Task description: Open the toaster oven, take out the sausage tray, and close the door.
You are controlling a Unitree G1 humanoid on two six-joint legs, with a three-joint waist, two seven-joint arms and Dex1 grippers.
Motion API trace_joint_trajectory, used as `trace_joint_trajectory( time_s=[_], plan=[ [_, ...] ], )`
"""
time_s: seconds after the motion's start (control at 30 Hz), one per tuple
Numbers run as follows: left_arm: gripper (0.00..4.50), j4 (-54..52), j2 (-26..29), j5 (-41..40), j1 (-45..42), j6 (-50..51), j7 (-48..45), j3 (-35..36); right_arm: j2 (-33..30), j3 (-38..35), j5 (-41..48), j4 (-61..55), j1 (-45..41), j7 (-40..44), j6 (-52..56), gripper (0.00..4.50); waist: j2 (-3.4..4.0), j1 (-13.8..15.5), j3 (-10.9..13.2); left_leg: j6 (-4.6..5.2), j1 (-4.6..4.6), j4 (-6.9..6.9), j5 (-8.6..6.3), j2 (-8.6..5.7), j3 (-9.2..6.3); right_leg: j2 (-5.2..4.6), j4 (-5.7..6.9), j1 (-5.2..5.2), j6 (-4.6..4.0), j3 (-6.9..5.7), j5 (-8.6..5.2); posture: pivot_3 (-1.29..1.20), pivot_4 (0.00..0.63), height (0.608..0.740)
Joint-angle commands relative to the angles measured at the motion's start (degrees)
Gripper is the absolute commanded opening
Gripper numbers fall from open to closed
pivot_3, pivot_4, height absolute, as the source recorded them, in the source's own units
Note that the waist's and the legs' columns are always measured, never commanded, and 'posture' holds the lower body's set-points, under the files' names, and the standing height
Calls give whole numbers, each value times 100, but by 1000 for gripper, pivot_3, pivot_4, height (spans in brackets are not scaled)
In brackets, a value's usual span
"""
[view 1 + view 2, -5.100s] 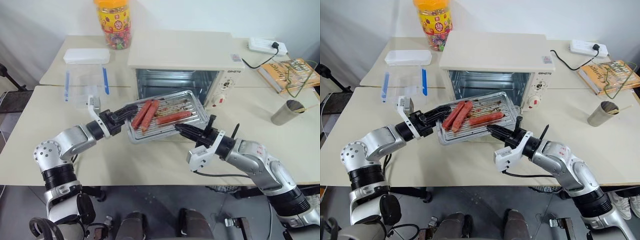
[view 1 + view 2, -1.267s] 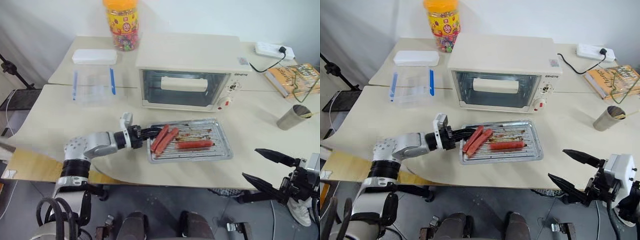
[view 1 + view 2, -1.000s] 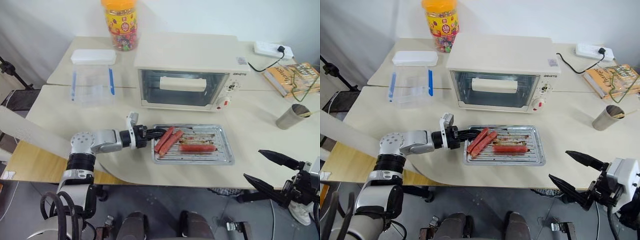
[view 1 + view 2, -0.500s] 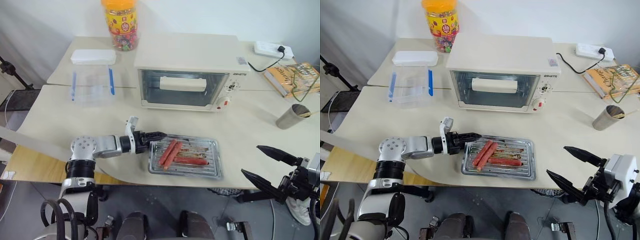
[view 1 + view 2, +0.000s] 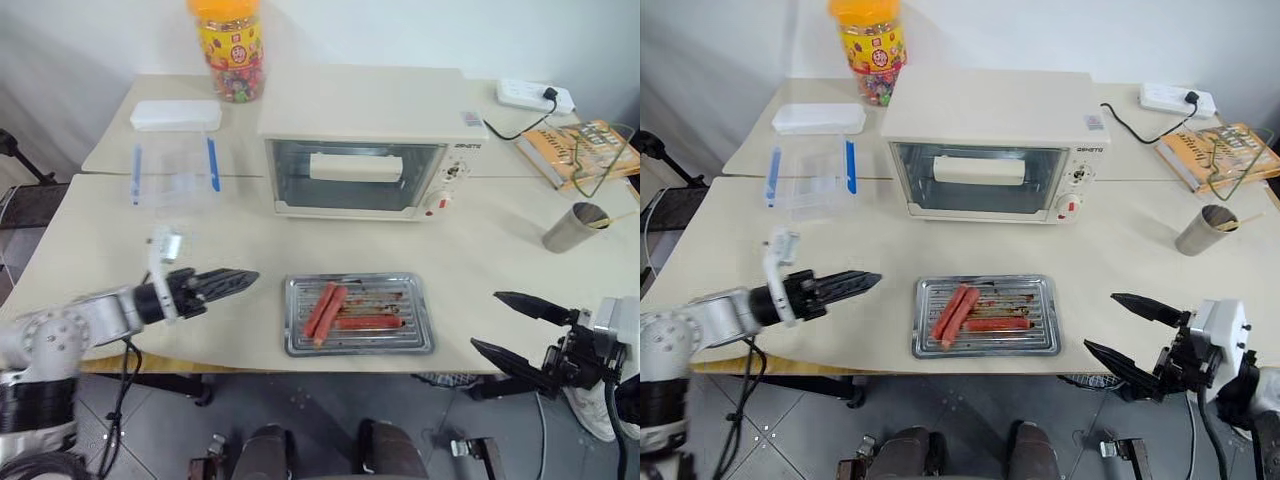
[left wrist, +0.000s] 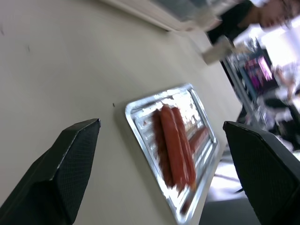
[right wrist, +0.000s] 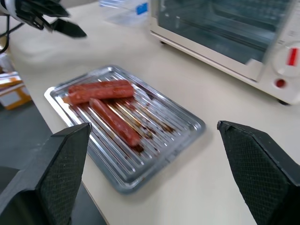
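A candy jar (image 5: 228,47), clear container (image 5: 172,150), book (image 5: 578,148) and metal cup (image 5: 567,227) sit on the table (image 5: 90,240).

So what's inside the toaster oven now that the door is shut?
Through the glass door of the toaster oven, bare metal walls show, with no tray or food. The cream bar handle covers part of the interior. The sausage tray sits on the table in front.
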Motion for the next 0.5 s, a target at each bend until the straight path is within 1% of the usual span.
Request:
trace_joint_trajectory(
  time_s=[0.03, 0.07, 0.13, 0.17, 0.23, 0.3, 0.43, 0.5],
  plan=[
    [4455, -90, 404, 1647, 663, -2779, -1911, -86, -189, 15, 409, -59, -224, 262, 158, 4500, 1, -22, 0, -1, -1, 0, -2, 1, 0, 0, -2, 0, 0, 0, 0, 0, 150, 740],
    [4455, 41, 459, 2085, 834, -3657, -2367, -59, -237, 55, 488, -55, -342, 324, 194, 4500, 6, -36, 0, -3, 0, 0, -7, 6, -1, 0, -2, -5, -1, 4, 0, 0, 150, 740],
    [4455, 139, 616, 2392, 1128, -4637, -3231, 100, -375, 193, 381, -152, -466, 650, -4, 4500, 6, -55, 0, -2, -1, -3, -17, 13, 2, 3, -2, -17, -9, 8, -4, 0, 150, 740],
    [4455, 175, 645, 2477, 1179, -4971, -3495, 131, -428, 255, 329, -179, -502, 791, -69, 4500, 7, -55, 0, 0, -2, -3, -20, 19, 6, 5, -1, -20, -10, 6, -5, 0, 150, 740],
    [4455, 134, 383, 2600, 1223, -5698, -3555, 288, -503, 388, 183, -217, -580, 1026, -290, 4500, 7, -54, 1, 5, -3, -3, -24, 26, 28, 8, -2, -21, -12, 1, -6, 0, 150, 740],
    [4455, -43, 322, 2513, 1332, -5493, -3398, 332, -462, 459, 128, -195, -707, 975, -376, 4500, 6, -40, 1, 10, -3, -1, -27, 29, 46, 8, 0, -21, -11, 2, -6, 0, 150, 740],
    [4455, -152, 72, 2562, 1267, -5527, -3185, 179, -435, 593, -3, -121, -804, 906, -452, 4500, 3, -34, 2, 16, -3, 8, -26, 26, 52, 5, 5, -17, -2, 5, -1, 0, 150, 740],
    [4455, -234, 2, 2527, 1274, -5382, -3047, 172, -390, 617, -40, -78, -881, 820, -468, 4500, 3, -41, 2, 16, 1, 10, -26, 28, 53, 5, 6, -15, 1, 6, 1, 0, 150, 740]
  ],
)
